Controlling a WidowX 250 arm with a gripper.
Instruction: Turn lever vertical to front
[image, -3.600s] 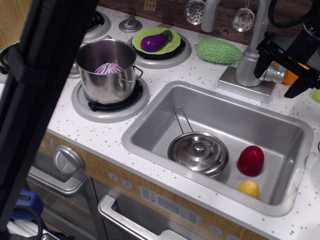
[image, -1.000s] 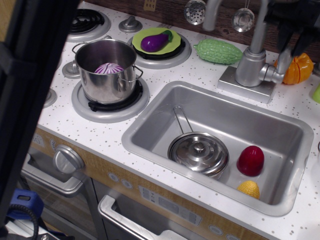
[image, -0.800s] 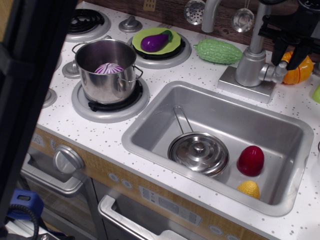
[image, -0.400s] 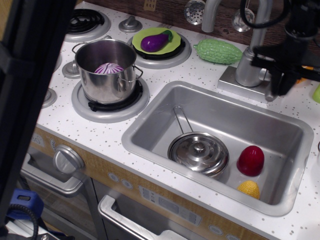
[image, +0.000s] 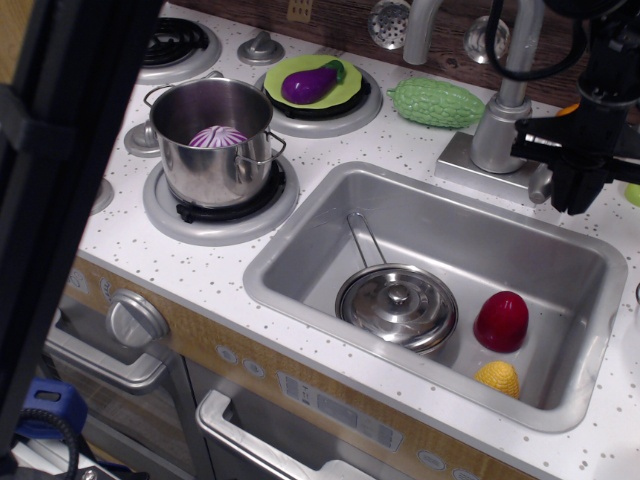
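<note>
1. Mostly the lever (image: 541, 184) is hidden: only a rounded silver end shows, pointing down toward the sink (image: 300, 262) edge, just right of the faucet (image: 497, 140) base and against the gripper (image: 574, 190)
2. Judged from its look, it is a short, rigid, smooth handle on a pivot; it should not bend, but a smooth surface may let the fingers slide off, and the stem may resist with some friction
3. Best hold seems to be near the free tip, where leverage is greatest, pushing across the flat face, not squeezing the stem
4. Gripper's dark fingers hang at the lever's right side, touching or very near it; whether they pinch the lever or stand spread around it I cannot tell, since the black body hides the gap
5. Faucet base sits on a grey plate behind the sink; a green gourd (image: 436, 102) lies to its left
6. Sink holds a lidded pan (image: 397, 303), a red piece (image: 501, 320) and a yellow piece (image: 497, 378), all well apart from the lever
</note>
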